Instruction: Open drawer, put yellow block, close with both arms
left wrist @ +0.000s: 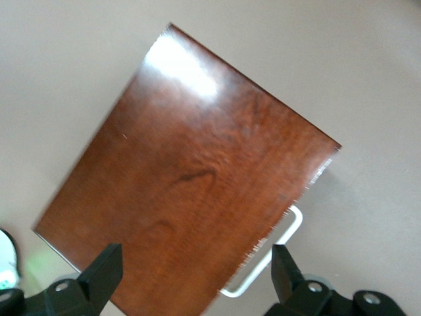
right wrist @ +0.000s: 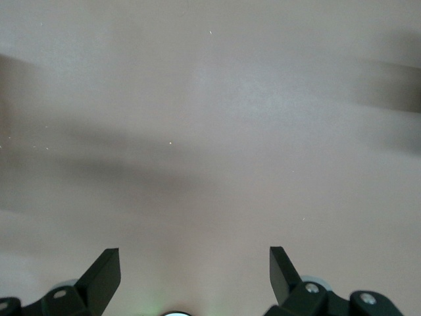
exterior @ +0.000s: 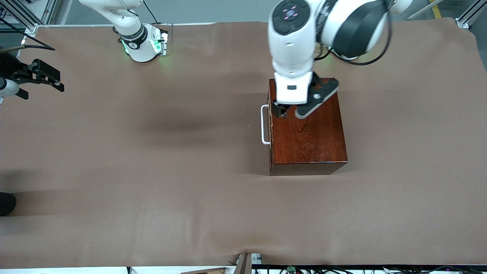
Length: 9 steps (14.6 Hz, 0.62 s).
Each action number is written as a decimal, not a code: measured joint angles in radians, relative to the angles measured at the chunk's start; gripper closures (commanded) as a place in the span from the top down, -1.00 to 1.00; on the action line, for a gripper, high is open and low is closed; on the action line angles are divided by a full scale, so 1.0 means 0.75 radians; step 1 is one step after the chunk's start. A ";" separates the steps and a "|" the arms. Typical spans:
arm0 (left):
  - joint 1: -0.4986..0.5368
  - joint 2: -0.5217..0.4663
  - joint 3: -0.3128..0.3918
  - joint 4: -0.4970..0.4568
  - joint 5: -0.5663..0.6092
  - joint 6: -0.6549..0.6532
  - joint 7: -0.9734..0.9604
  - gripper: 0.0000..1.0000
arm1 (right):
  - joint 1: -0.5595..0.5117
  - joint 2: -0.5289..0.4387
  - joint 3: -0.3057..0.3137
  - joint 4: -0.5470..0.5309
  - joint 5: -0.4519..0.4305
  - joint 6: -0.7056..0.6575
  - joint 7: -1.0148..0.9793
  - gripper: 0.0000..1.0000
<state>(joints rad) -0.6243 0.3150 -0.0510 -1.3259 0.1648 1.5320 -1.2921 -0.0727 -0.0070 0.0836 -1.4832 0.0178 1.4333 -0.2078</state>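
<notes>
The mahogany box [exterior: 308, 133] stands on the table toward the left arm's end. Its drawer [exterior: 271, 129] is pushed in, and the white handle [exterior: 263, 125] faces the right arm's end. My left gripper [exterior: 279, 110] hangs open over the box top, near the edge above the drawer front. In the left wrist view the box top [left wrist: 197, 178] and the handle [left wrist: 276, 253] lie below the gripper [left wrist: 195, 273], which holds nothing. My right gripper [exterior: 61, 84] waits open at the right arm's end of the table, over bare cloth [right wrist: 210, 131]. The yellow block is out of view.
Brown cloth [exterior: 152, 152] covers the whole table. The right arm's green-lit base [exterior: 142, 43] stands at the table's edge farthest from the front camera. A dark object [exterior: 5, 203] pokes in at the right arm's end. Cables [exterior: 342, 270] run along the nearest edge.
</notes>
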 measured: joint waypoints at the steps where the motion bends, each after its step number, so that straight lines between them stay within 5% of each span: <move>1: 0.027 -0.036 0.000 -0.034 -0.001 -0.001 0.056 1.00 | 0.000 0.000 0.000 0.000 0.000 0.000 0.000 1.00; 9: 0.244 -0.268 -0.001 -0.244 -0.004 -0.001 0.507 1.00 | -0.005 0.000 -0.004 0.000 0.000 -0.004 0.000 1.00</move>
<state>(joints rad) -0.4415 0.1142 -0.0519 -1.5089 0.1617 1.5314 -0.9116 -0.0762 -0.0070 0.0807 -1.4832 0.0175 1.4303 -0.2078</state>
